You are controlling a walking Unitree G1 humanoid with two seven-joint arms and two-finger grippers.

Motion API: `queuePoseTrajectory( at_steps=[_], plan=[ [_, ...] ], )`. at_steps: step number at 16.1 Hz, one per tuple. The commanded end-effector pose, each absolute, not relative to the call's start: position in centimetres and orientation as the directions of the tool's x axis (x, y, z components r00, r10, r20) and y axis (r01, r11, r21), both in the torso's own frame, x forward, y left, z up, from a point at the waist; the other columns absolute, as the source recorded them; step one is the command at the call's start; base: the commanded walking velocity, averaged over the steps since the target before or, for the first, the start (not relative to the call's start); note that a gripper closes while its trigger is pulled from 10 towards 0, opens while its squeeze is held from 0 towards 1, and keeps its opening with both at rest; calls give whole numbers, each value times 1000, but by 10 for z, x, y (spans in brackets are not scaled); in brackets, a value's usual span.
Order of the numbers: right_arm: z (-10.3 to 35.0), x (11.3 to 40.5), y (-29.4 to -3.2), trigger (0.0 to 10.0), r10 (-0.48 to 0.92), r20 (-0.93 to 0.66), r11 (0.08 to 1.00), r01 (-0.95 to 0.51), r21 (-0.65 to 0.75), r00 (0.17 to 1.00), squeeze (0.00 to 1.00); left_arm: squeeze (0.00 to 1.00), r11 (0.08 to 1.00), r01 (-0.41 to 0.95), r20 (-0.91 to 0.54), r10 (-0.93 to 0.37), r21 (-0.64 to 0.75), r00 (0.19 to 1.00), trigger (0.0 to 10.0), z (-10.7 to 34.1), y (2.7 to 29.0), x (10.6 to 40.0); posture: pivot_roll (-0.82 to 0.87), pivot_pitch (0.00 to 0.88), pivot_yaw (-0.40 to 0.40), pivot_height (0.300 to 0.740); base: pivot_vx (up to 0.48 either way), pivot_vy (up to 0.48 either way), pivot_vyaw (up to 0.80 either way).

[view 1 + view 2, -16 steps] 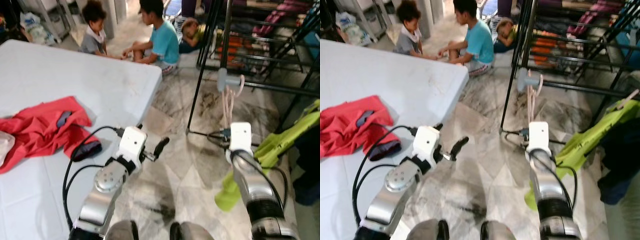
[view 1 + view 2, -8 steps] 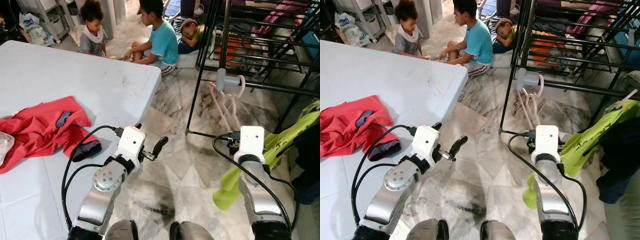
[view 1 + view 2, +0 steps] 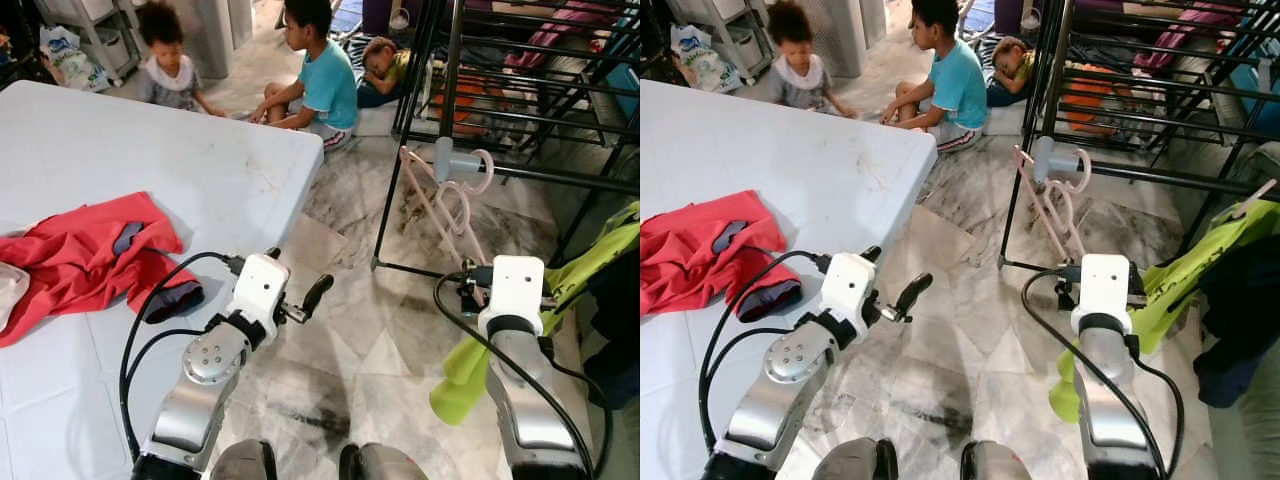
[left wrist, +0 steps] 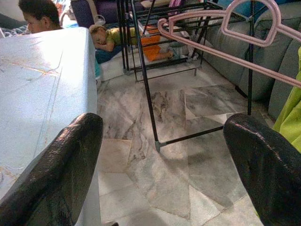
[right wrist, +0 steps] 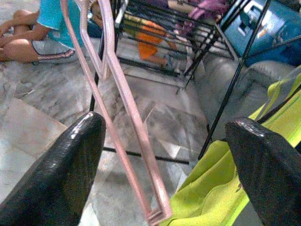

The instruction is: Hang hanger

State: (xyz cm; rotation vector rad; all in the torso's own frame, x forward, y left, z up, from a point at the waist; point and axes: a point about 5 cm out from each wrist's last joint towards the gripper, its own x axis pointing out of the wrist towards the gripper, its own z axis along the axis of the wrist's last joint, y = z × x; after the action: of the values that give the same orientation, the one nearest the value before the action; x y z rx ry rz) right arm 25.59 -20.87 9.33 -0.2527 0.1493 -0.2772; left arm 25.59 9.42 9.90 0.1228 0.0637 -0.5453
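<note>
From the left eye, a pink hanger (image 3: 447, 200) hangs by its hook on a horizontal bar of the black clothes rack (image 3: 400, 150), tilted, far of the right arm. The right pincer (image 3: 466, 283) sits low near the rack's foot, just short of the hanger's lower end; a lime-green garment (image 3: 540, 300) drapes at right. The left pincer (image 3: 300, 300) is raised over the marble floor (image 3: 350, 330) beside the white desk (image 3: 200, 170), where a red shirt (image 3: 80, 260) lies. Three people (image 3: 320, 75) sit or lie on the floor at the far side.

Along the left wrist, the left pincer's fingers (image 4: 56, 174) stand wide apart with nothing between them, the hanger seen far off at the rack.

Along the right wrist, the right pincer's fingers (image 5: 61, 174) are spread apart; the hanger's pink frame (image 5: 127, 113) slants between them, touching neither.
</note>
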Motion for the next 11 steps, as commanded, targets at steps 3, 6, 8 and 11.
queuePoseTrajectory(
  at_steps=[3,6,8,11],
  plan=[
    [101,255,-204,10000,-244,-65,939,219,-264,968,1000,0,844,525,-77,-520,108,851,10000,102,94,255,-23,83,8,740,0,0,0],
    [103,257,-199,10000,-217,-58,946,195,-259,974,820,0,843,527,-74,-522,110,850,10000,102,93,255,-26,86,13,740,0,0,0],
    [103,256,-197,10000,-203,-57,946,181,-268,977,553,0,844,525,-76,-520,109,851,10000,102,94,254,-25,90,10,740,0,-144,0],
    [102,256,-198,10000,-202,-60,945,178,-273,978,451,0,845,523,-76,-518,109,852,10000,102,94,254,-25,92,8,740,0,0,0]
  ],
)
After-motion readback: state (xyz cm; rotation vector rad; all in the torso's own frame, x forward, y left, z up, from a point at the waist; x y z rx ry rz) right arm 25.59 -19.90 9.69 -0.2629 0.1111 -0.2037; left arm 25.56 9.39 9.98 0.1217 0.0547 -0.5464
